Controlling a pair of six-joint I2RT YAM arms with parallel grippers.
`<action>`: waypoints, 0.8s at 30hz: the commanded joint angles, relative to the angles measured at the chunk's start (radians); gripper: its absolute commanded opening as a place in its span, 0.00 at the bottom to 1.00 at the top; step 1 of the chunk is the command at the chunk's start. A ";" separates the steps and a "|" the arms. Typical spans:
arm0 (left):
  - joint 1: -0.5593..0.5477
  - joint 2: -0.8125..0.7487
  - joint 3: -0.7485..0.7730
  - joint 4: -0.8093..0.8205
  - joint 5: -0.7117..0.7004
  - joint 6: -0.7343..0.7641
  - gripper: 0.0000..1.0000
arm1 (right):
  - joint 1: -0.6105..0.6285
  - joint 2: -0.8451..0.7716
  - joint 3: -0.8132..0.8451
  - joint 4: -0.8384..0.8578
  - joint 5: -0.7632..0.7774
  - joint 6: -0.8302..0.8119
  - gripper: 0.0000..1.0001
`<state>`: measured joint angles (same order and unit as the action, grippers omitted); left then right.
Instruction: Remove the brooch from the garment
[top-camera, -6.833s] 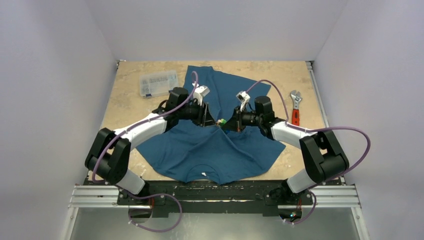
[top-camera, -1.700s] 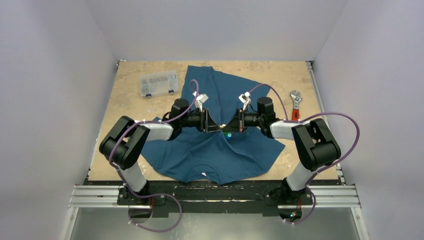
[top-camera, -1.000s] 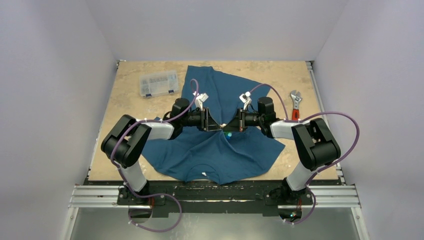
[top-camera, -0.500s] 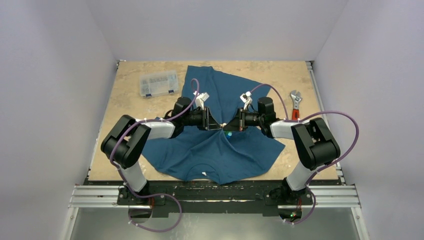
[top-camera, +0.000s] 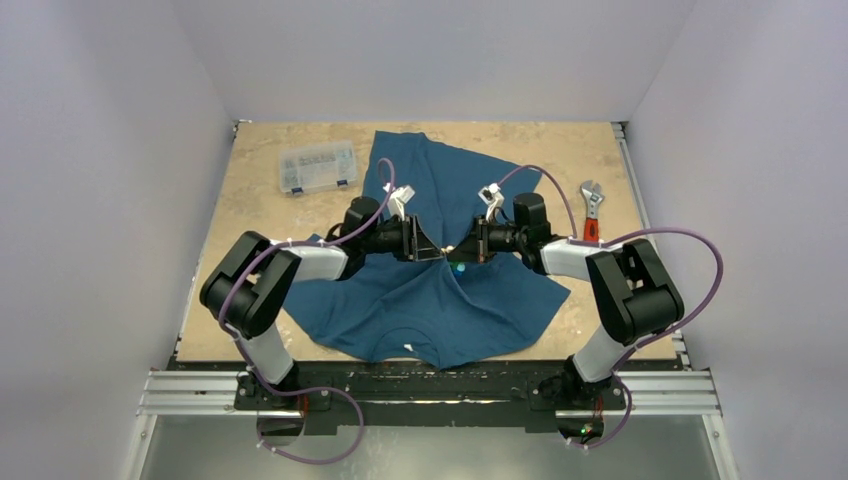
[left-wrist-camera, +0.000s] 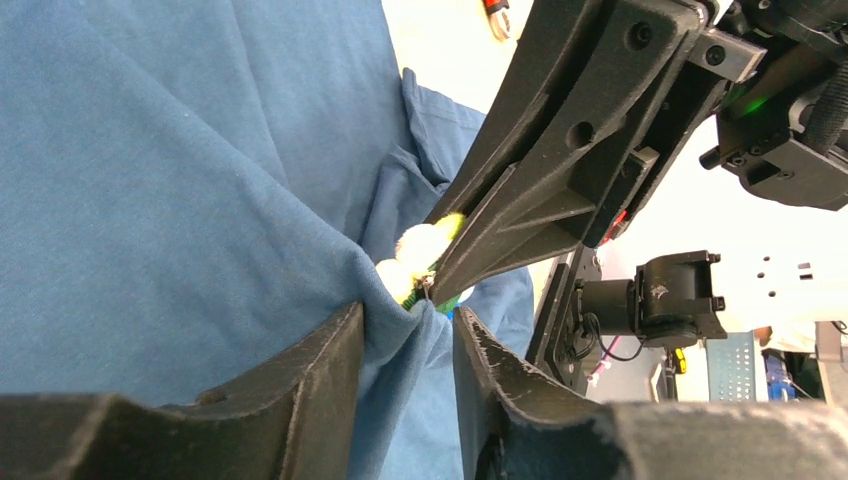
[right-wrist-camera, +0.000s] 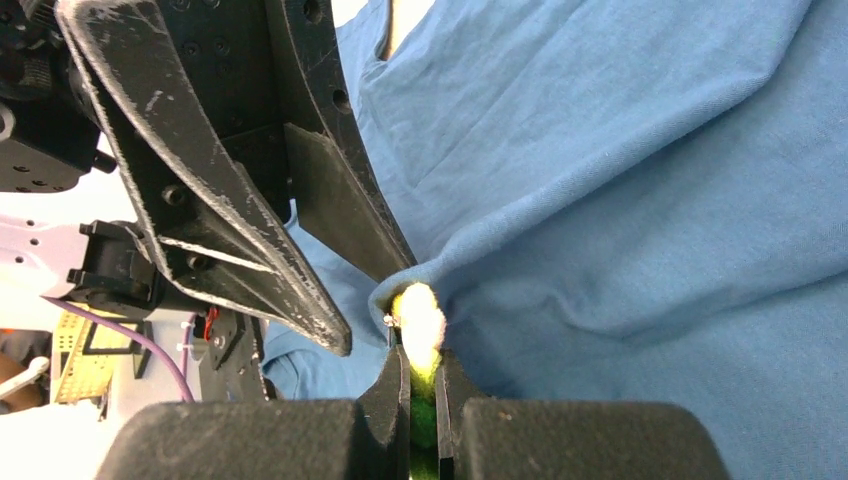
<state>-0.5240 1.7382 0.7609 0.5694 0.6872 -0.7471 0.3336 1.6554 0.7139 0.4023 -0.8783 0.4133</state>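
The teal-blue garment (top-camera: 430, 300) lies spread on the table, pulled up into a peak at its middle. The brooch (right-wrist-camera: 420, 315) sits at that peak, showing a pale yellow and green edge, and is still attached to the cloth. My right gripper (right-wrist-camera: 422, 350) is shut on the brooch from the right. Facing it from the left, my left gripper (left-wrist-camera: 408, 315) stands partly open, with a fold of the garment just below the brooch (left-wrist-camera: 420, 255) between its fingers. In the top view the two grippers meet tip to tip, left gripper (top-camera: 432, 248) and right gripper (top-camera: 463, 249).
A red-handled wrench (top-camera: 590, 217) lies on the table to the right of the garment. A clear plastic parts box (top-camera: 317, 166) stands at the back left. The tabletop (top-camera: 250, 220) is bordered by white walls on three sides.
Compared with several seconds ago, both grippers are still together at the brooch and the left elbow has swung inward. Over the last second the arms have hardly moved.
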 joint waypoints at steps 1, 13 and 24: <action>0.006 -0.048 -0.002 0.072 0.033 0.002 0.39 | 0.001 -0.038 0.027 -0.004 0.029 -0.042 0.00; -0.008 -0.024 0.047 0.017 -0.010 0.037 0.39 | 0.004 -0.033 0.017 0.079 -0.028 0.040 0.00; -0.025 -0.012 0.083 -0.107 -0.085 0.051 0.32 | 0.004 -0.041 0.012 0.097 -0.035 0.059 0.00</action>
<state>-0.5411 1.7336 0.8009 0.4942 0.6365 -0.7341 0.3336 1.6527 0.7139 0.4381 -0.8921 0.4557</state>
